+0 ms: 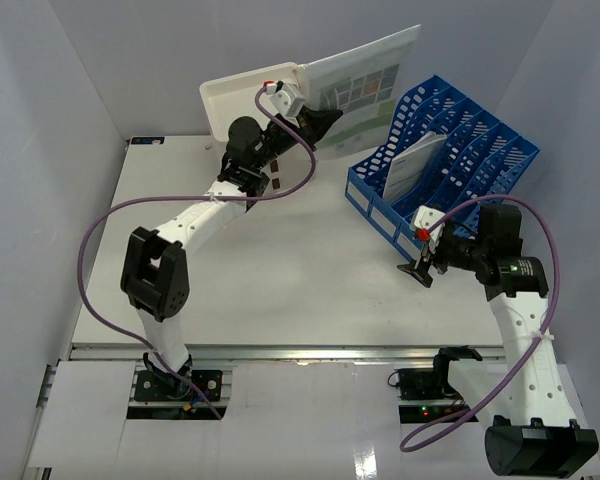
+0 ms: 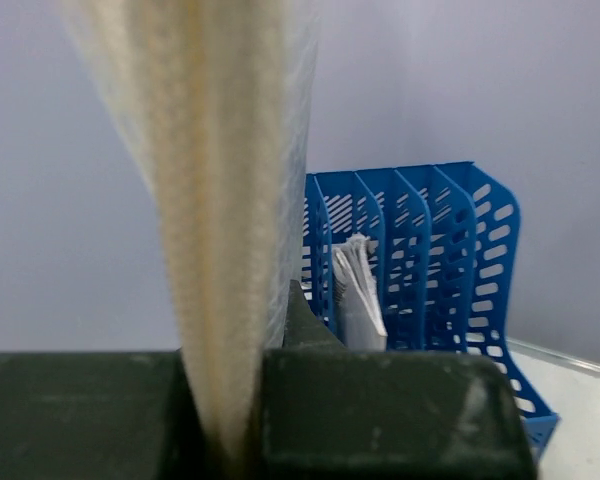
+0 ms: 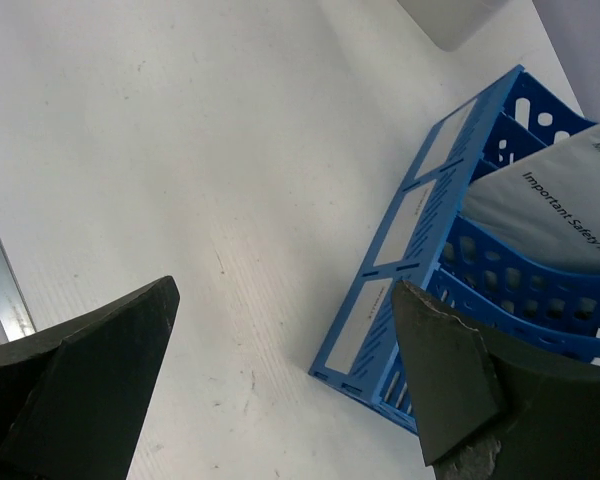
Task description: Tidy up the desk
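Observation:
The white desk (image 1: 280, 270) carries a blue slotted file rack (image 1: 450, 150) at the back right, with a grey booklet (image 1: 412, 165) standing in one slot. My left gripper (image 1: 325, 120) is raised above the desk's back, just left of the rack, and is shut on the edge of a printed plastic-covered document (image 1: 365, 75). In the left wrist view the document's edge (image 2: 220, 200) runs up between the jaws, with the rack (image 2: 430, 250) behind. My right gripper (image 1: 420, 265) is open and empty, raised by the rack's front corner (image 3: 430, 250).
A white box (image 1: 250, 95) stands at the back of the desk behind the left gripper; its corner shows in the right wrist view (image 3: 450, 15). Grey walls close in the desk on three sides. A metal rail (image 1: 300, 350) runs along the front edge.

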`<state>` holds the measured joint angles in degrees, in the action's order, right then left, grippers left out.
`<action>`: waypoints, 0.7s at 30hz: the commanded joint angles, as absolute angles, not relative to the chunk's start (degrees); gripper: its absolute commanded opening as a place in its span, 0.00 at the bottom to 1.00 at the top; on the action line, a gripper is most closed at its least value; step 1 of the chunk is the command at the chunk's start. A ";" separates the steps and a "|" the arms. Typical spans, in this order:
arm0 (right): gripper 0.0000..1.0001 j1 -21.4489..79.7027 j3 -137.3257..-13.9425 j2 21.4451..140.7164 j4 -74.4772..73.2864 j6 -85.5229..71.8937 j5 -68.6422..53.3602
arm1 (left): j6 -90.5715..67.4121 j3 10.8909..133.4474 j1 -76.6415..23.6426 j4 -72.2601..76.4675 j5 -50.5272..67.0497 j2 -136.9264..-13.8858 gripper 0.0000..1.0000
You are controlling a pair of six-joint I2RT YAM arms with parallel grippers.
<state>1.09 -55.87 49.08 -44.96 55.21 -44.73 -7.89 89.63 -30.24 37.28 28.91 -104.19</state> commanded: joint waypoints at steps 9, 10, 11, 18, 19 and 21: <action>0.93 -1.69 -48.27 42.25 -43.23 55.03 -47.15 | -7.31 112.26 -30.92 49.78 28.81 -124.48 0.00; 0.93 -1.75 -47.95 42.12 -43.20 55.06 -46.96 | -7.76 114.25 -31.25 49.56 28.75 -125.77 0.00; 0.93 -1.81 -47.62 41.99 -43.17 55.09 -46.77 | -8.21 116.25 -31.57 49.33 28.68 -127.06 0.00; 0.93 -2.20 -46.12 42.45 -42.70 55.20 -47.66 | -10.71 123.95 -33.84 49.44 25.27 -134.43 0.00; 0.93 -2.26 -45.78 42.51 -42.53 55.20 -48.00 | -11.61 124.41 -34.02 49.94 24.53 -135.11 0.00; 0.93 -2.37 -45.02 42.45 -42.02 54.94 -48.33 | -14.09 125.14 -34.44 51.21 22.46 -135.87 0.00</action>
<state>-1.91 -46.09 42.48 -43.84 55.51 -46.63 -10.01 120.79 -33.22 45.47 27.17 -136.79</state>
